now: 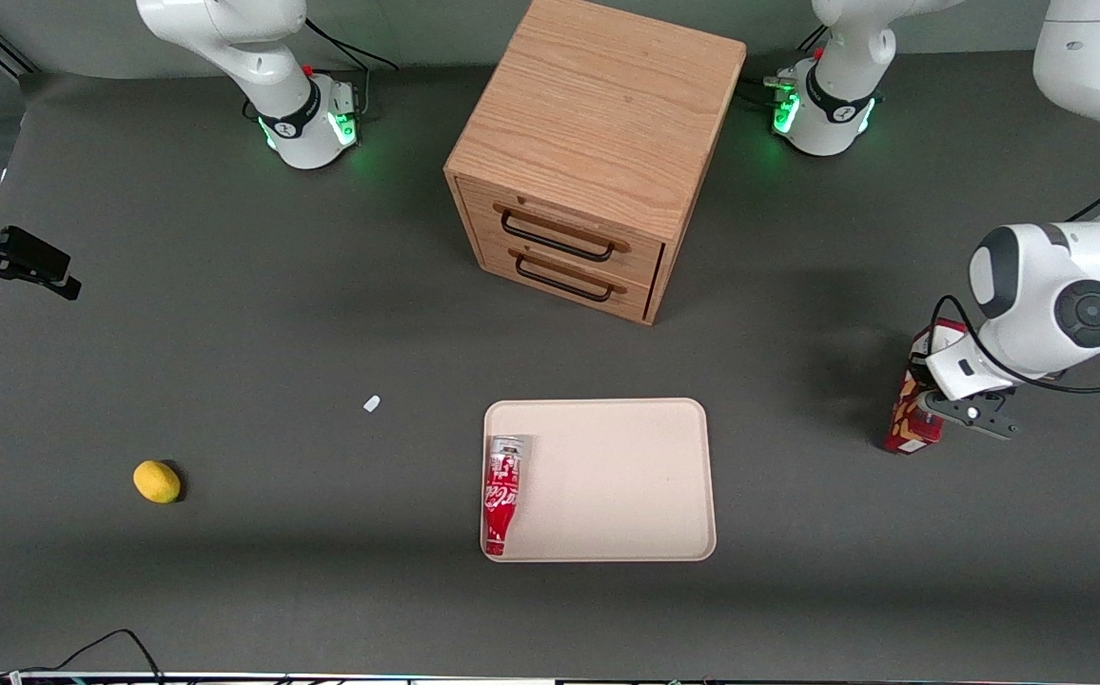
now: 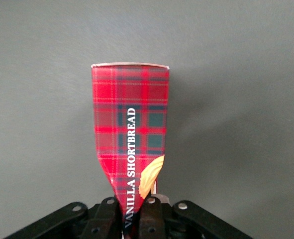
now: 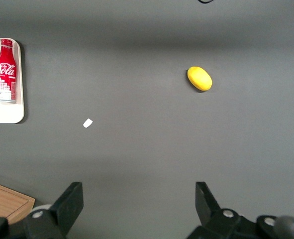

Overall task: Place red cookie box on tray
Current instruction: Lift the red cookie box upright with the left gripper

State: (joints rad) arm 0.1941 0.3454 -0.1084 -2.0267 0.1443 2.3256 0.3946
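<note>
The red cookie box (image 1: 912,419) stands on end toward the working arm's end of the table, well apart from the tray (image 1: 626,476). My left gripper (image 1: 938,395) is at the box's upper part and is shut on it. In the left wrist view the plaid box (image 2: 131,119), lettered "VANILLA SHORTBREAD", is pinched between the two black fingers (image 2: 106,219) of the gripper (image 2: 134,216), and only grey table shows around it. I cannot tell whether the box's lower end touches the table. The cream-beige tray lies flat, nearer the front camera than the cabinet.
A red-and-white soda bottle (image 1: 502,493) lies on the tray along its edge toward the parked arm. A wooden two-drawer cabinet (image 1: 588,152) stands at mid-table. A yellow lemon (image 1: 157,481) and a small white scrap (image 1: 371,403) lie toward the parked arm's end.
</note>
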